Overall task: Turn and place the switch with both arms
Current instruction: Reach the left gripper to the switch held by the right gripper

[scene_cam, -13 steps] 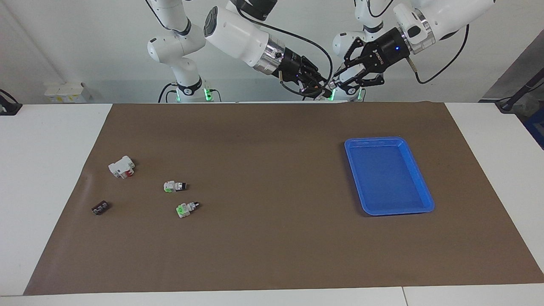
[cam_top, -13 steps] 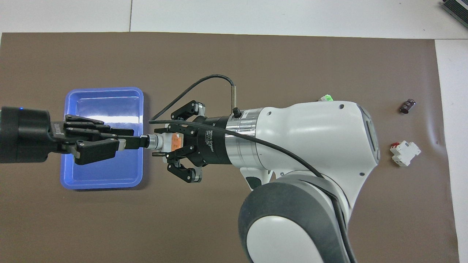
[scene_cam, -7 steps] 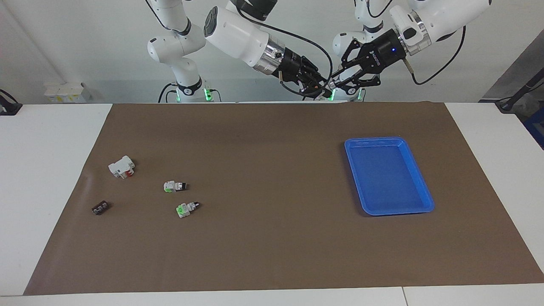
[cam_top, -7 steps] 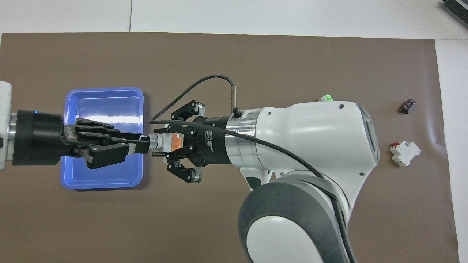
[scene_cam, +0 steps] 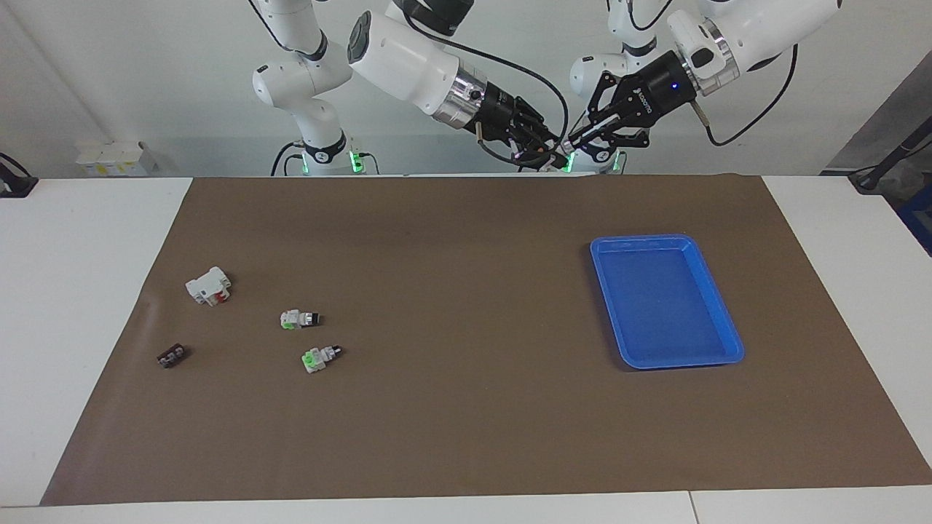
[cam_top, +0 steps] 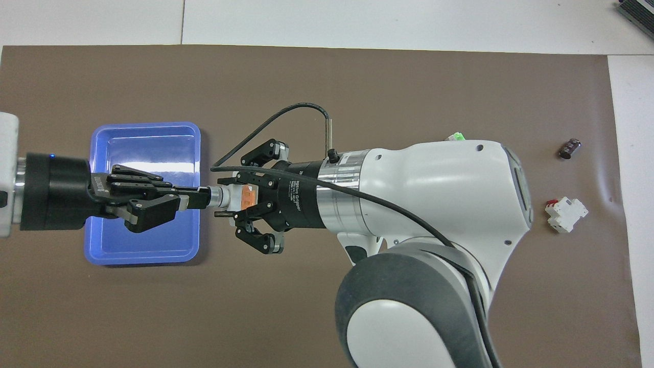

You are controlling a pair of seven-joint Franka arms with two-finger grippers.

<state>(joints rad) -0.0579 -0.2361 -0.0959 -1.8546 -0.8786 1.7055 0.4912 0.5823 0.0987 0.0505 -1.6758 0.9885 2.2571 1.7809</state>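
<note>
While both arms are raised above the mat, you have the switch [cam_top: 236,197] pinched from two ends. Your right gripper [cam_top: 240,198] is clamped on its white body with the orange block, outer links splayed to the sides. Your left gripper [cam_top: 200,197] has its fingertips closed on the black-and-silver knob end, so the two grippers meet nose to nose. From overhead the switch hangs over bare mat just beside the blue tray [cam_top: 102,245], and the left gripper's body lies over that tray. In the facing view the two grippers [scene_cam: 561,148] meet high up. Down on the brown mat [scene_cam: 466,422], toward the right arm's end, you can see two green-block switches [scene_cam: 298,319] [scene_cam: 319,357], a white block with a red part [scene_cam: 208,285] and a small dark part [scene_cam: 171,356].
</note>
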